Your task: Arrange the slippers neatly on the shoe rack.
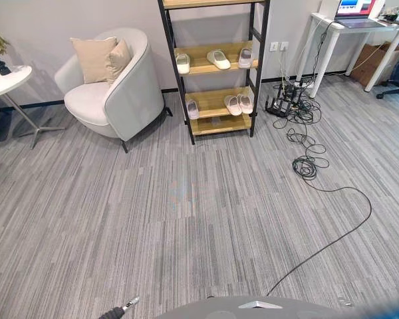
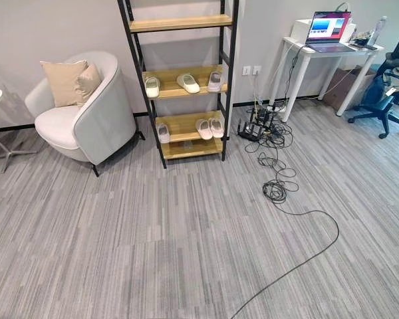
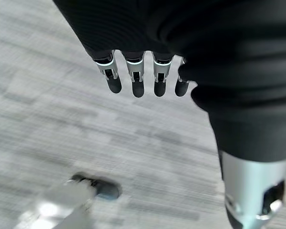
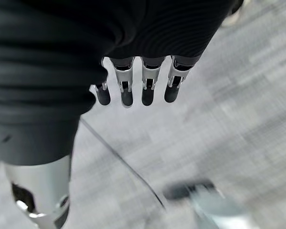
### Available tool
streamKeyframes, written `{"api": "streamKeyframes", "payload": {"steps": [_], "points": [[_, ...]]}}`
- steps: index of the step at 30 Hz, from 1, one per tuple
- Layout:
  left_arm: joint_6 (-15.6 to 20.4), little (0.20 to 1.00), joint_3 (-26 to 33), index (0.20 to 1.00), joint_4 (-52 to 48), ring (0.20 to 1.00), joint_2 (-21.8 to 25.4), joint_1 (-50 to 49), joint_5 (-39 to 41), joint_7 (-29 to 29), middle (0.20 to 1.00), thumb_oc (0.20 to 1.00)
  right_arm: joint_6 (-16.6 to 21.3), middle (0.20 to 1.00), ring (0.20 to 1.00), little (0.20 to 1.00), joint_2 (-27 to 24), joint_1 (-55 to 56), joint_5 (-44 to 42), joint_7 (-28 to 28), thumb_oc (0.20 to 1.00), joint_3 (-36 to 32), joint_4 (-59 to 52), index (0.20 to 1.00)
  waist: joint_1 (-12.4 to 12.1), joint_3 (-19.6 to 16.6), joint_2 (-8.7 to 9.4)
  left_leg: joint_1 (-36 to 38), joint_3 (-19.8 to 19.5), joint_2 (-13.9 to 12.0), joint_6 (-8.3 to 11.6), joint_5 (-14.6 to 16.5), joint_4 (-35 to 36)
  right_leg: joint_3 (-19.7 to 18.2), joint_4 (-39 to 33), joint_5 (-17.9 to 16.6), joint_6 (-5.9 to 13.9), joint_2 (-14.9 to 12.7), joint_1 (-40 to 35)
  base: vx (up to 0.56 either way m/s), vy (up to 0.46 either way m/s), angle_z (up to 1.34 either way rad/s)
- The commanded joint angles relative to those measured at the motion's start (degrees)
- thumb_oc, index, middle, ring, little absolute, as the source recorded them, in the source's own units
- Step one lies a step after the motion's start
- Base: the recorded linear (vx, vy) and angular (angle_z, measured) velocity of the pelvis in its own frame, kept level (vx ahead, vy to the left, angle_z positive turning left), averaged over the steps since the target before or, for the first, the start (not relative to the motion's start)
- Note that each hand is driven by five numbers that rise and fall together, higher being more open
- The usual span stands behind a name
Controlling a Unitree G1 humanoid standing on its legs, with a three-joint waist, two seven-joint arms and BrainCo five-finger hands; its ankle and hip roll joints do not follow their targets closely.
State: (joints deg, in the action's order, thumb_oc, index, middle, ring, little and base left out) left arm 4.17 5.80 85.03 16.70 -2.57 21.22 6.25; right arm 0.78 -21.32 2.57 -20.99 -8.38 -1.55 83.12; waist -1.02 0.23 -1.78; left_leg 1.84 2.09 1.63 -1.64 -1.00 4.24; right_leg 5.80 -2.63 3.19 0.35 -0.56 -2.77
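6 slippers (image 1: pixel 219 59) on the shoe rack (image 1: pixel 216 106) point mostly lengthwise outward; left hand (image 3: pixel 138 71) and right hand (image 4: pixel 133 81) hang relaxed, empty.

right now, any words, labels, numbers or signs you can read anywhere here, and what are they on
None can be read.
Laptop screen on the white desk: lit with colour, any text too small to read.
Slippers on the shoe rack: no print can be made out.
Wall sockets: no markings can be made out.
Left hand and right hand: no lettering shows.
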Motion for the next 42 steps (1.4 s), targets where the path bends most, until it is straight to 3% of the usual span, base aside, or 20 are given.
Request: {"api": "streamKeyframes", "payload": {"steps": [1, 6, 16, 18, 19, 21, 22, 23, 25, 26, 29, 32, 33, 34, 35, 36, 37, 38, 40, 42], "points": [[1.5, 1.0, -1.45, 1.0, 1.16, 1.0, -0.67, 2.35, -1.96, -0.99, 1.0, 1.0, 0.41, 1.0, 1.0, 1.0, 0.8, 0.51, 2.57, 0.83, 1.0, 3.09, 1.74, 1.0, 0.2, -1.02, 1.96, 0.24, -5.4, 1.31, 2.47, 2.11, 0.76, 1.04, -2.37, -2.75, 5.9, -3.27, -0.47, 0.0, 0.0, 0.0], [2.04, 1.0, -5.08, 1.0, -1.05, 1.0, -3.18, 3.44, -2.53, -2.02, 1.0, 1.0, 0.5, 1.0, 1.0, 1.0, 3.6, 0.89, 3.83, 1.18, 1.0, 5.71, 0.51, 1.0, 0.35, -0.15, 2.18, 0.04, -5.85, 1.25, 2.6, 1.87, 0.76, 1.71, -2.37, -2.52, 5.51, -3.08, -0.68, 0.0, -0.031, 0.1], [2.22, 1.0, -17.06, 1.0, -4.14, 1.0, -7.49, 6.36, -13.55, -3.5, 1.0, 1.0, 0.99, 1.0, 1.0, 1.0, 5.29, -1.01, 7.91, 2.86, 1.0, 10.57, -2.81, 1.0, 1.94, 3.46, 2.5, 0.47, -4.71, -0.7, 3.15, 2.05, -0.21, 0.34, -0.95, -1.93, 4.25, -1.96, -0.05, 0.02, -0.08, 0.01], [2.47, 1.0, -18.11, 1.0, -5.66, 1.0, -7.56, 7.12, -13.14, -3.77, 1.0, 1.0, 1.26, 1.0, 1.0, 1.0, 4.87, -1.55, 9.62, 3.13, 1.0, 11.96, -3.85, 1.0, 1.88, 5.29, 3.05, -2.87, -3.89, -0.84, 3.8, 4.38, -8.57, -0.96, 1.73, -0.65, 3.09, -1.99, 1.0, 0.02, -0.141, -0.1], [2.47, 1.0, -18.11, 1.0, -5.66, 1.0, -7.56, 7.12, -13.14, -3.77, 1.0, 1.0, 1.26, 1.0, 1.0, 1.0, 4.87, -1.55, 9.62, 3.13, 1.0, 11.95, -3.85, 1.0, 1.87, 5.27, 3.03, -2.99, -3.88, -0.85, 3.8, 4.48, -8.75, -0.97, 1.77, -0.64, 3.09, -1.97, 1.05, 0.06, -0.147, -0.22], [2.84, 1.0, -18.67, 1.0, -7.34, 1.0, -7.26, 7.77, -13.85, -4.95, 1.0, 1.0, 1.71, 1.0, 1.0, 1.0, 4.48, -1.67, 11.25, 3.87, 1.0, 12.35, -4.72, 1.0, 1.07, 7.24, 3.67, -9.36, -2.51, -1.94, 5.86, 1.38, -22.18, -1.41, 2.95, 0.69, 1.5, -1.46, -0.23, 0.05, -0.161, -0.25], [2.88, 1.0, -19.5, 1.0, -7.93, 1.0, -7.34, 8.47, -14.39, -5.39, 1.0, 1.0, 1.64, 1.0, 1.0, 1.0, 4.37, -2.2, 11.41, 4.41, 1.0, 12.54, -4.78, 1.0, 0.66, 8.5, 3.89, -12.93, -2.66, -2.31, 6.05, -1.67, -28.29, -1.18, 3.25, 0.86, 0.89, -1.35, -0.59, 0.03, -0.158, -0.06], [2.67, 1.0, -20.01, 1.0, -7.88, 1.0, -7.39, 8.86, -14.88, -5.51, 1.0, 1.0, 1.61, 1.0, 1.0, 1.0, 4.34, -2.62, 11.27, 4.84, 1.0, 12.62, -4.61, 1.0, 0.38, 9.07, 4.35, -15.41, -1.49, -2.61, 5.5, -2.42, -31.41, -1.11, 2.98, 0.98, 0.53, -1.44, -1.11, 0.1, -0.12, 0.01], [2.81, 1.0, -19.9, 1.0, -8.06, 1.0, -7.61, 8.73, -14.26, -5.64, 1.0, 1.0, 1.61, 1.0, 1.0, 1.0, 4.26, -2.71, 10.98, 4.94, 1.0, 12.8, -4.34, 1.0, -0.49, 8.75, 4.17, -18.1, -0.46, -1.52, 4.35, -0.78, -28.65, -1.15, 2.17, 1.83, 0.9, -1.13, -2.17, 0.28, -0.014, 0.03], [3.08, 1.0, -20.39, 1.0, -8.18, 1.0, -7.8, 7.83, -14.84, -5.99, 1.0, 1.0, 1.71, 1.0, 1.0, 1.0, 4.2, -2.89, 11.17, 5.01, 1.0, 13.32, -4.31, 1.0, -1.67, 8.21, 3.95, -18.93, 0.19, -0.09, 3.56, -0.04, -20.94, -1.52, 1.34, 2.77, 1.49, -0.96, -3.59, 0.38, 0.067, 0.07], [2.5, 1.0, -19.24, 1.0, -5.13, 1.0, -7.75, 6.74, -15.21, -5.57, 1.0, 1.0, 1.98, 1.0, 1.0, 1.0, 4.63, -4.64, 12.37, 5.29, 1.0, 13.86, -4.44, 1.0, -4.39, 6.78, 3.81, -18.16, -4.2, 2.02, 3.79, -2.52, -12.34, -2.88, 1.44, 4.55, 2.38, -0.1, -6.44, 0.5, 0.156, -0.28], [1.55, 1.0, -17.1, 1.0, -3.06, 1.0, -5.9, 4.73, -17.07, -4.9, 1.0, 1.0, 2.29, 1.0, 1.0, 1.0, 5.3, -5.32, 12.1, 4.46, 1.0, 13.28, -5.59, 1.0, -4.35, 4.92, 5.24, -14.24, -3.0, 2.91, 0.66, 0.42, -11.77, -3.11, 11.62, 3.75, 5.06, -1.78, -4.85, 0.55, 0.273, -0.75], [1.6, 1.0, -16.76, 1.0, -3.4, 1.0, -5.11, 5.0, -16.92, -5.04, 1.0, 1.0, 2.33, 1.0, 1.0, 1.0, 5.42, -5.48, 13.1, 4.15, 1.0, 13.85, -7.05, 1.0, -3.76, 5.8, 5.3, -11.92, -2.5, 3.49, -1.23, 2.72, -12.14, -2.62, 23.12, -2.61, 8.78, -3.65, -0.08, 0.36, 0.264, -0.42], [1.64, 1.0, -16.77, 1.0, -4.04, 1.0, -4.78, 5.4, -16.73, -5.12, 1.0, 1.0, 2.38, 1.0, 1.0, 1.0, 5.54, -5.62, 13.81, 4.14, 1.0, 14.2, -8.07, 1.0, -3.04, 6.52, 4.81, -10.27, -2.8, 3.45, -2.06, 3.61, -11.96, -2.23, 29.17, -6.39, 9.71, -4.57, 2.61, 0.59, 0.382, -0.33], [1.91, 1.0, -16.58, 1.0, -6.07, 1.0, -3.61, 6.77, -15.76, -5.47, 1.0, 1.0, 2.71, 1.0, 1.0, 1.0, 5.81, -5.19, 14.5, 4.24, 1.0, 14.36, -10.57, 1.0, -1.01, 7.97, 2.57, -5.13, -4.45, 2.35, -3.22, 5.27, -10.33, 0.55, 39.02, -7.62, 8.23, -5.74, 10.05, 0.4, 0.243, -0.06], [1.91, 1.0, -16.58, 1.0, -6.07, 1.0, -3.61, 6.77, -15.76, -5.47, 1.0, 1.0, 2.71, 1.0, 1.0, 1.0, 5.82, -5.19, 14.5, 4.24, 1.0, 14.36, -10.57, 1.0, -1.0, 8.0, 2.59, -5.1, -4.46, 2.37, -3.22, 5.27, -10.32, 0.56, 39.04, -7.6, 8.23, -5.76, 10.03, 0.67, 0.167, 0.04], [2.3, 1.0, -16.08, 1.0, -6.74, 1.0, -2.87, 7.61, -15.05, -5.93, 1.0, 1.0, 2.85, 1.0, 1.0, 1.0, 5.88, -4.3, 14.25, 4.22, 1.0, 14.46, -11.25, 1.0, 0.18, 8.31, 2.42, -0.94, -5.97, 2.13, -2.69, 6.6, -8.03, 3.26, 31.33, -4.41, 6.81, -6.36, 12.28, 0.62, -0.087, 0.42], [3.11, 1.0, -17.14, 1.0, -8.04, 1.0, -2.19, 8.6, -15.96, -6.78, 1.0, 1.0, 2.95, 1.0, 1.0, 1.0, 5.89, -3.7, 14.13, 3.85, 1.0, 14.99, -11.39, 1.0, 1.63, 8.53, 2.91, 1.87, -8.16, 2.48, -1.8, 7.59, -6.98, 2.16, 21.06, -4.37, 6.44, -5.46, 15.26, 0.79, -0.126, 0.13], [3.66, 1.0, -19.57, 1.0, -8.95, 1.0, -2.42, 10.45, -18.25, -6.88, 1.0, 1.0, 2.38, 1.0, 1.0, 1.0, 5.54, -3.74, 14.89, 3.5, 1.0, 15.77, -10.46, 1.0, 3.09, 8.81, 2.65, 5.27, -9.81, 1.94, -0.61, 8.72, -4.84, 0.18, 9.83, -6.26, 7.56, -4.62, 15.24, 0.51, -0.123, 0.39], [3.97, 1.0, -20.98, 1.0, -8.41, 1.0, -2.82, 11.25, -19.95, -6.48, 1.0, 1.0, 2.09, 1.0, 1.0, 1.0, 5.3, -3.24, 15.2, 3.34, 1.0, 15.63, -9.07, 1.0, 3.72, 8.16, 2.67, 6.23, -10.79, 1.83, -0.14, 9.63, -5.21, -2.52, 7.27, -6.46, 7.53, -3.8, 14.73, 0.39, -0.091, 1.1]]}}
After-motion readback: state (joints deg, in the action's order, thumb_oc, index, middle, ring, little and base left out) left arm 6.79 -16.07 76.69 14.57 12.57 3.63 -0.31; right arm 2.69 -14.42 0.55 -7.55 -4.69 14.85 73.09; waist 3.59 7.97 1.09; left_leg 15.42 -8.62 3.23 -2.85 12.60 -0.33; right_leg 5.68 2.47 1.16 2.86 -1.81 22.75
